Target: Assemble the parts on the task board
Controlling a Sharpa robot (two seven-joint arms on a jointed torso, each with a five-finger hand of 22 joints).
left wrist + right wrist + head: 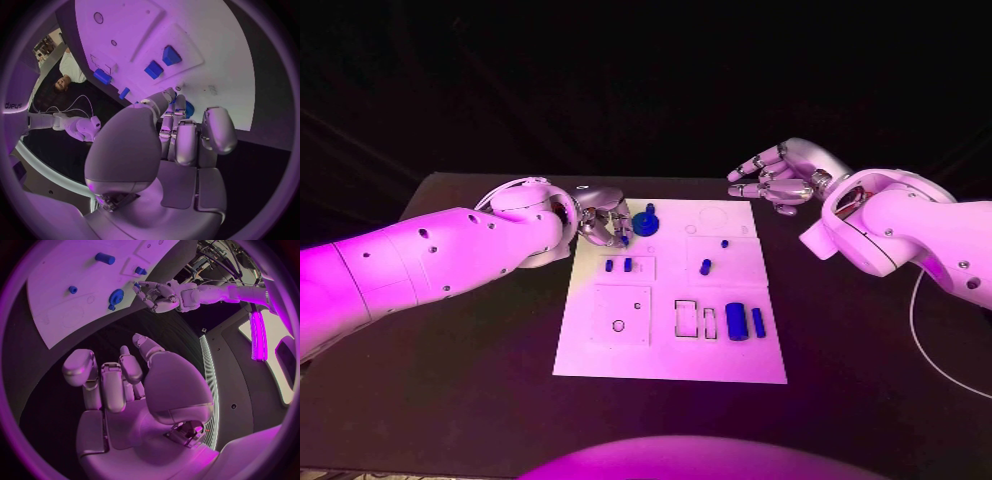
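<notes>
So the left hand is sitting at the far left corner of the task board, fingers curled in toward a round blue part with a little stem sticking up. From the head view the fingertips are pinching a separate small blue piece just short of it, and in the left wrist view the round part peeks out just past the fingertips.

Right hand is off the board, hovering near its far right corner over the black table, holding nothing, fingers loosely bent and apart. Right wrist view backs that up, nothing in the palm.

Rest of the board: two small blue blocks side by side on the left-middle, two small blue pegs near the centre, one a bit farther back than the other. Lower right has a chunky blue block and a slimmer blue bar just beside it, next to a couple of empty rectangular slots
</notes>
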